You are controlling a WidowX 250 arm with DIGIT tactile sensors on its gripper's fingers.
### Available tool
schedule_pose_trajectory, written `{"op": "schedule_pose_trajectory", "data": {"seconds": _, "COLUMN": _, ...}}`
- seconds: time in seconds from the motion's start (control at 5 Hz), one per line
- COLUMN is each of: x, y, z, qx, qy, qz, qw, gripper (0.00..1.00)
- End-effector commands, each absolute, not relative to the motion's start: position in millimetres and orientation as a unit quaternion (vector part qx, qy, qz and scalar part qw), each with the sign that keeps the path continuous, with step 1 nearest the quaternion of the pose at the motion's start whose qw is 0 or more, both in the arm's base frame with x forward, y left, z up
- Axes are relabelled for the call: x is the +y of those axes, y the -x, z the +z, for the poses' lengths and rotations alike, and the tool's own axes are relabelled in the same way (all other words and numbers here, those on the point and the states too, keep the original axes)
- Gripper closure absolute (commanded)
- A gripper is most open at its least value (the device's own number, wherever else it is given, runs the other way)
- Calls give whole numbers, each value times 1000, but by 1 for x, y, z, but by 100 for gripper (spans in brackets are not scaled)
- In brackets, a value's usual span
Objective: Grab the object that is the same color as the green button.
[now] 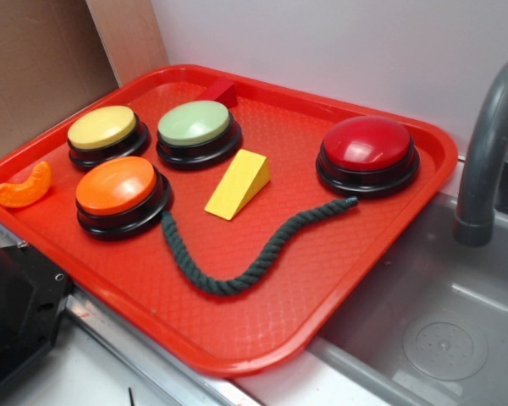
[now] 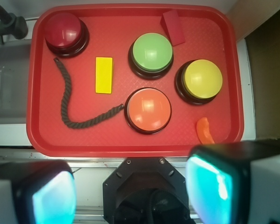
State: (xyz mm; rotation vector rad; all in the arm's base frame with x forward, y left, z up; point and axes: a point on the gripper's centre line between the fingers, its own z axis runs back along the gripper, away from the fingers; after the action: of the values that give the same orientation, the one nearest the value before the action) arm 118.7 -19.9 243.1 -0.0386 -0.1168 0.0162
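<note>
The dark green twisted rope point(image 1: 224, 286) point(image 2: 64, 100) lies in a loose curve on the red tray point(image 1: 339, 279) point(image 2: 130, 142), running from beside the orange button toward the red button. The pale green button point(image 1: 195, 125) point(image 2: 151, 52) sits at the back of the tray. My gripper point(image 2: 130, 186) is open. Its two fingers stand wide apart at the bottom of the wrist view, high above the near tray edge with nothing between them. The exterior view does not show the gripper.
On the tray are a yellow wedge point(image 1: 237, 183) point(image 2: 104, 74), yellow button point(image 1: 103, 128), orange button point(image 1: 118, 188), red button point(image 1: 368, 144), red block point(image 1: 220, 91) and orange slice point(image 1: 24, 188). A sink point(image 1: 440, 330) with a faucet point(image 1: 487, 144) lies to the right. The black robot base point(image 2: 147, 186) is at the front.
</note>
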Motion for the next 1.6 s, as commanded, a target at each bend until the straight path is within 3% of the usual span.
{"op": "schedule_pose_trajectory", "data": {"seconds": 0.0, "x": -20, "y": -119, "z": 243, "qx": -58, "qy": 19, "qz": 8, "qw": 998, "gripper": 0}}
{"op": "schedule_pose_trajectory", "data": {"seconds": 0.2, "x": -56, "y": -128, "z": 223, "qx": -97, "qy": 7, "qz": -32, "qw": 995, "gripper": 0}}
{"op": "schedule_pose_trajectory", "data": {"seconds": 0.4, "x": -89, "y": -131, "z": 202, "qx": -107, "qy": 5, "qz": -83, "qw": 991, "gripper": 0}}
{"op": "schedule_pose_trajectory", "data": {"seconds": 0.6, "x": -110, "y": -137, "z": 182, "qx": -94, "qy": 7, "qz": -134, "qw": 986, "gripper": 0}}
{"op": "schedule_pose_trajectory", "data": {"seconds": 0.8, "x": -115, "y": -144, "z": 155, "qx": -75, "qy": 32, "qz": -153, "qw": 985, "gripper": 0}}
{"op": "schedule_pose_trajectory", "data": {"seconds": 1.0, "x": -125, "y": -160, "z": 128, "qx": -80, "qy": 39, "qz": -170, "qw": 982, "gripper": 0}}
{"op": "schedule_pose_trajectory", "data": {"seconds": 1.4, "x": -150, "y": -178, "z": 83, "qx": -82, "qy": 28, "qz": -203, "qw": 975, "gripper": 0}}
